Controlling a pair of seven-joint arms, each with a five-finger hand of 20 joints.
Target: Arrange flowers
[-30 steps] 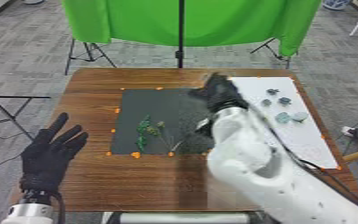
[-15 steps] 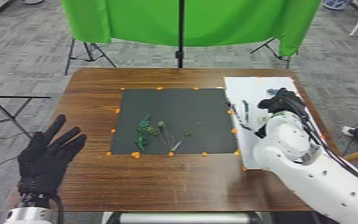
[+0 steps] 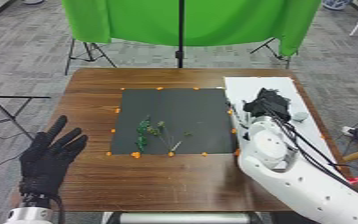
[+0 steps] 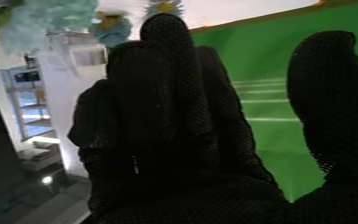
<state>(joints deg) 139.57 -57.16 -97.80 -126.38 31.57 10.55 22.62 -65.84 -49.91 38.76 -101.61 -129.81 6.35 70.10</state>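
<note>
In the head view my right hand [image 3: 269,104] is over the white sheet, covering part of the flowers there; a pale blue flower [image 3: 300,116] shows beside it. The right wrist view shows the right hand [image 4: 171,125] open, fingers straight and thumb apart, with pale blue-green flowers [image 4: 47,22] and a smaller bluish flower [image 4: 111,29] beyond the fingertips. On the dark mat lie a leafy green stem [image 3: 143,132], thin stems with small heads [image 3: 162,131] and a small green sprig [image 3: 188,133]. My left hand [image 3: 47,162] is open at the table's left side.
The dark mat [image 3: 193,107] and the white sheet [image 3: 245,85] lie side by side on the brown table [image 3: 158,180], with orange markers along their edges. A green cloth [image 3: 140,20] hangs on a stand behind the table.
The right hand has gone from above the mat's far right part to over the white sheet, then slightly back toward the left. The left hand and the mat's stems have stayed put.
</note>
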